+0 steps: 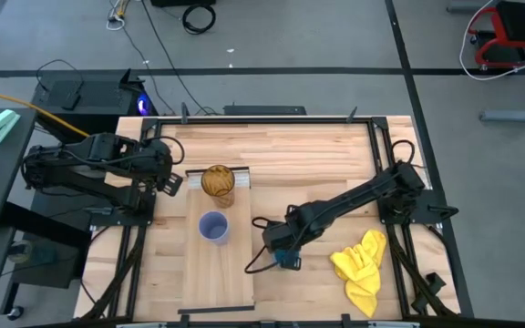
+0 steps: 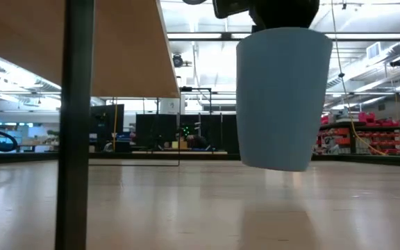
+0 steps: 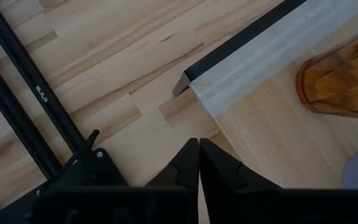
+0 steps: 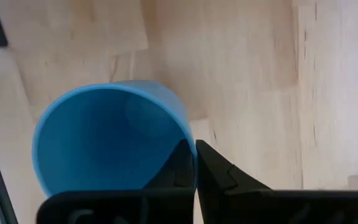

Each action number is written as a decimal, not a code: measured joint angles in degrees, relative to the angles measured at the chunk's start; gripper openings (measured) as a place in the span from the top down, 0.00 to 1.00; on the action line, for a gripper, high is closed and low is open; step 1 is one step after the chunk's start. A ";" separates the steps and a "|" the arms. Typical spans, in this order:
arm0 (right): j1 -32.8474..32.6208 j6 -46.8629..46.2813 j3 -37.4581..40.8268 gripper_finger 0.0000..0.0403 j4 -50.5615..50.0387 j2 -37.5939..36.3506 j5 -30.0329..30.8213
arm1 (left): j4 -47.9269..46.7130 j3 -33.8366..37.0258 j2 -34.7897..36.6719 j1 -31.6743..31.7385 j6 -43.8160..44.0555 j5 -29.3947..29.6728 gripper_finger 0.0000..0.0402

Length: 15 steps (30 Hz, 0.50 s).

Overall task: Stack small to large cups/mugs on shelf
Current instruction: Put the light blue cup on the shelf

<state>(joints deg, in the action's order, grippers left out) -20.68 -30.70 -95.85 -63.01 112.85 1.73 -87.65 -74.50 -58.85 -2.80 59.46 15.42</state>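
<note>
amber tumbler stands on shelf by its white end, lavender cup beside it, not nested yet. your right tool pinches blue cup rim, lifted off table. left tool closed, empty, nr shelf corner. all stacking's left.

Grey floor with dark lines lay around wood table. Red cart stood in far corner. Black cables lay on floor. Long ceiling lights shone in big room.
</note>
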 joint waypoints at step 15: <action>-0.08 2.43 0.00 0.99 0.73 1.19 -1.50 | 0.33 0.00 0.00 0.01 -0.02 0.00 0.93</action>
<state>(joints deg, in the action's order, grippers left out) -20.76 -28.27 -95.85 -62.28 114.04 0.23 -87.32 -74.50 -58.85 -2.79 59.44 15.42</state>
